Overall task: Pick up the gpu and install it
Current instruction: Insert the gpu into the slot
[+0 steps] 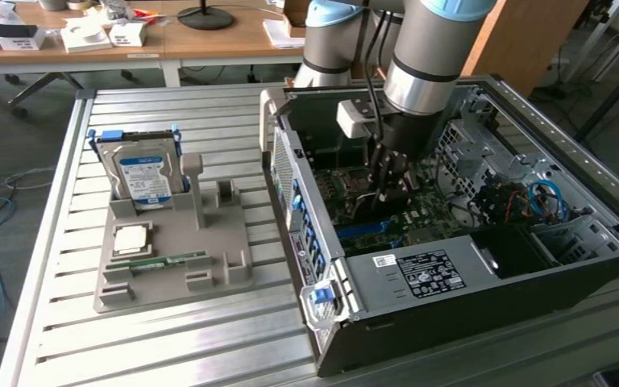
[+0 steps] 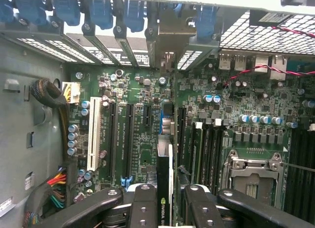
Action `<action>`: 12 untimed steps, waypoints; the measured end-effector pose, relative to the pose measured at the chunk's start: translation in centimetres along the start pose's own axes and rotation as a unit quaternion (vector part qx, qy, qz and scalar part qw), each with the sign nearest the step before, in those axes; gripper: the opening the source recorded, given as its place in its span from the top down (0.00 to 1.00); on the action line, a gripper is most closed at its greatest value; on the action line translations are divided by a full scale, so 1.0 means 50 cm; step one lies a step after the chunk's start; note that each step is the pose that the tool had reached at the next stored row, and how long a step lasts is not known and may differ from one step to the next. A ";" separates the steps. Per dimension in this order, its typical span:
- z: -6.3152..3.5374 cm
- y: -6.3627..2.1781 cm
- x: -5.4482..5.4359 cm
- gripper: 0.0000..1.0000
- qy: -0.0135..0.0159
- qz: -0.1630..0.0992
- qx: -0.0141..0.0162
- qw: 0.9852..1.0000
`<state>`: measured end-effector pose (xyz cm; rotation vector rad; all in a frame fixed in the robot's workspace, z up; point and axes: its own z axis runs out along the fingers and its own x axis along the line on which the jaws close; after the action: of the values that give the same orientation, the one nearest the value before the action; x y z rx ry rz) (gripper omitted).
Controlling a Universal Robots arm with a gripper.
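Gpu [image 2: 164, 171] in gripper [image 2: 166, 198] inside computer case [image 1: 396, 270] on slatted metal table [image 1: 180, 343].

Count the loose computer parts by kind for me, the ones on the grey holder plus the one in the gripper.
hard drive, standing in the holder: 1
processor chip, on the holder: 1
memory stick, on the holder: 1
gpu, held in the gripper: 1
Total: 4
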<state>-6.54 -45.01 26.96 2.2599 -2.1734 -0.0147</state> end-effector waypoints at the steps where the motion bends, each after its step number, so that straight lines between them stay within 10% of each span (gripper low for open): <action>1: 0.000 0.001 0.000 0.74 0.000 0.000 0.000 1.000; 12: 0.001 0.007 0.000 0.74 0.000 0.000 0.002 1.000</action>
<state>-6.89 -45.02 26.92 2.2615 -2.1748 -0.0107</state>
